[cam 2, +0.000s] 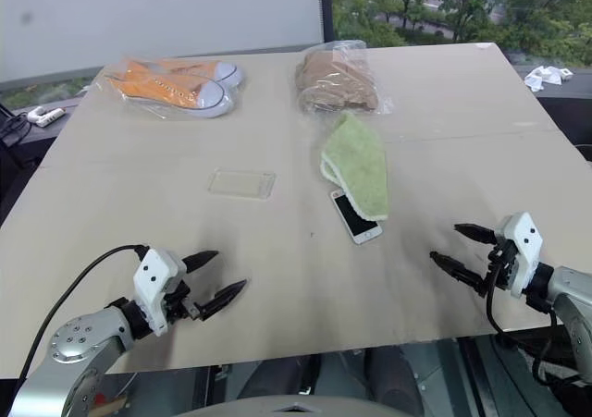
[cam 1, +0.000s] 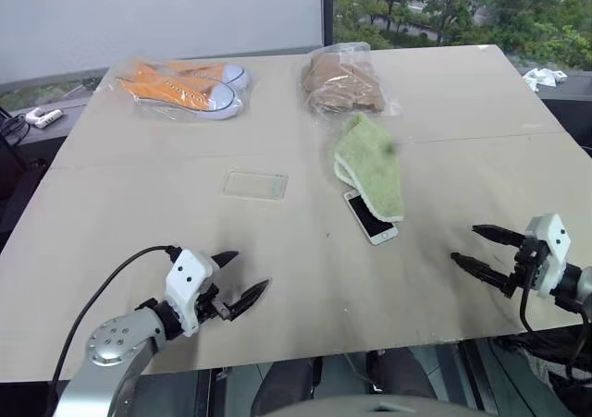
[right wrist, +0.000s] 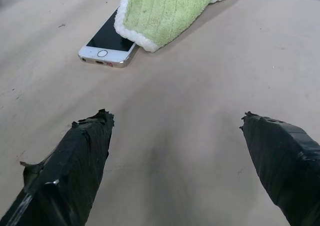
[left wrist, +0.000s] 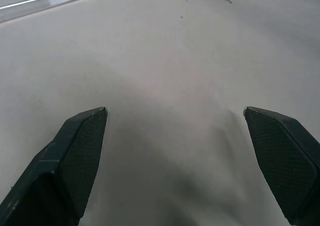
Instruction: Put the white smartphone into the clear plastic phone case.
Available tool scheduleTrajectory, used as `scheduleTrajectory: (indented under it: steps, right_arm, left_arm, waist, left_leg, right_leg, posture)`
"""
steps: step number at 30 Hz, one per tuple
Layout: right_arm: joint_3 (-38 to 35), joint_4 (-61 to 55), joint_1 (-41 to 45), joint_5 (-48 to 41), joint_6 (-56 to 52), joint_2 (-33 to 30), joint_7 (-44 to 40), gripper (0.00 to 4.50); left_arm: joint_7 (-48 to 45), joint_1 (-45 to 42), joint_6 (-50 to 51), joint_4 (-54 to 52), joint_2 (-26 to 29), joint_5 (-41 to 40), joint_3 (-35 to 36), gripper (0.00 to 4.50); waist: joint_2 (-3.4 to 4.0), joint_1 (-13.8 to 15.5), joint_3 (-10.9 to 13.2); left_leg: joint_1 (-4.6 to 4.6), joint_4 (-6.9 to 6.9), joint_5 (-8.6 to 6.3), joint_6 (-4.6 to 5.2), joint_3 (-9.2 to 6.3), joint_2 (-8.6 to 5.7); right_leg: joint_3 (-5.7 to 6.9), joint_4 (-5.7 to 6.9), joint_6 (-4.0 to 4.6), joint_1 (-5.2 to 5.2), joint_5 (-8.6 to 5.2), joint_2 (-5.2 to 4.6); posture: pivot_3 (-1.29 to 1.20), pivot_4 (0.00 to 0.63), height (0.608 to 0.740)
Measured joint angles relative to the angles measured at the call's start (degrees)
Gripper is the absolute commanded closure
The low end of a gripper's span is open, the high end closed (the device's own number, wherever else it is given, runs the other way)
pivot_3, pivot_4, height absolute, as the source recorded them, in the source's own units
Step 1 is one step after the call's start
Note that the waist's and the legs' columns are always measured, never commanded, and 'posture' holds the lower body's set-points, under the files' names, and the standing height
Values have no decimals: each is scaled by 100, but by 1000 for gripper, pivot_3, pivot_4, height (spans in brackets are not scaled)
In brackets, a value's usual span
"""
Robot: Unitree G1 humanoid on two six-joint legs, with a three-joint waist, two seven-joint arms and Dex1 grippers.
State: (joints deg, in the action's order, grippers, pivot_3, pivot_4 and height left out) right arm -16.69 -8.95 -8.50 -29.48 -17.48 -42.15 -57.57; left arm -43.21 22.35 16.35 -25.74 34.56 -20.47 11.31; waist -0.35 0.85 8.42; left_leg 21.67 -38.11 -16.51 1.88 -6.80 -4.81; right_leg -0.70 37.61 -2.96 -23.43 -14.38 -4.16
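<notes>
Hovering over the table's near edge, the right gripper (cam 1: 486,246) and left gripper (cam 1: 236,278) both stand spread and empty. Ahead-left of the right gripper, the nearer one, lies the white smartphone (cam 1: 372,221), far end under a green cloth (cam 1: 372,163), long axis running away. Beyond the left gripper sits the clear plastic phone case (cam 1: 254,185).

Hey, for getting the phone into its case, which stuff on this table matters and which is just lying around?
Belongs to the job:
white smartphone, partly under the cloth
clear plastic phone case, lying empty
green cloth, covering the phone's far end

Just lying about:
bagged orange shoes
bagged brown cloth
</notes>
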Motion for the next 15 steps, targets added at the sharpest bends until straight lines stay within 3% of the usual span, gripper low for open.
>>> scheduleTrajectory:
  steps: [15]
  right_arm:
    - [87,150,144,152,195,17,-212,18]
  left_arm:
    - [99,42,-58,0,-102,-5,171,0]
  waist:
    - [0,0,0]
  left_leg:
    - [0,0,0,0,-1,0]
  right_leg:
    - [1,0,0,0,0,0]
  posture:
    - [0,150,740]
